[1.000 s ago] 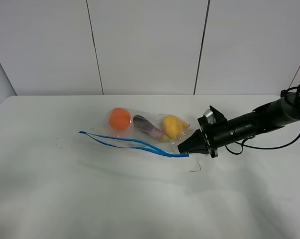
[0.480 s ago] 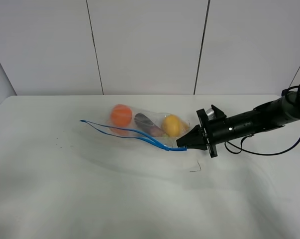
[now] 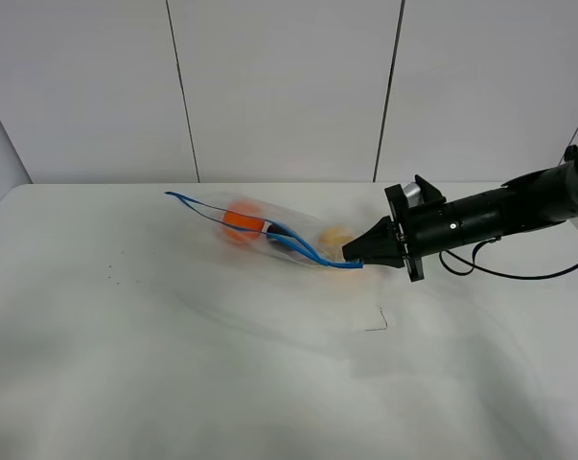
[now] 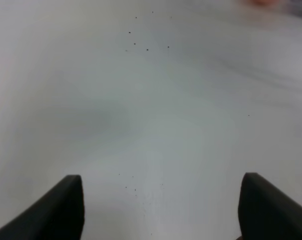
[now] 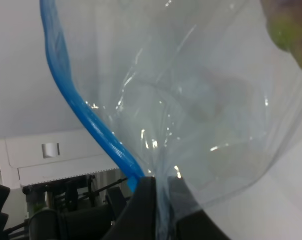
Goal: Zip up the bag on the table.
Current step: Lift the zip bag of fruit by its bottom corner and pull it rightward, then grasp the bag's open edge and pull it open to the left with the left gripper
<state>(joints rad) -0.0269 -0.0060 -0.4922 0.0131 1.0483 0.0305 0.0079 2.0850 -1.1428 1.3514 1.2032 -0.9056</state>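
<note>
R gripper (image 3: 352,261) has its jaws pinched tight on the end corner of the clear crinkly plastic zip bag (image 3: 308,233), right where the blue zipper strip (image 3: 290,237) finishes. The wrist view shows strip + film wedged betw. the black tips. It prob. holds that end as an anchor, so the strip pulls taut for closing. The bag trails ahead of the tip, its gripped end seemingly raised off the large white tabletop (image 3: 173,364). A round orange fruit (image 3: 241,220) sits inside, well beyond the tip. The strip's two tracks are apart, so it's not zipped yet. R arm is stretched low, approx. horizontal. L gripper (image 4: 163,205) has jaws wide apart, empty, over bare table, w/ the bag only at the edge of its view.
</note>
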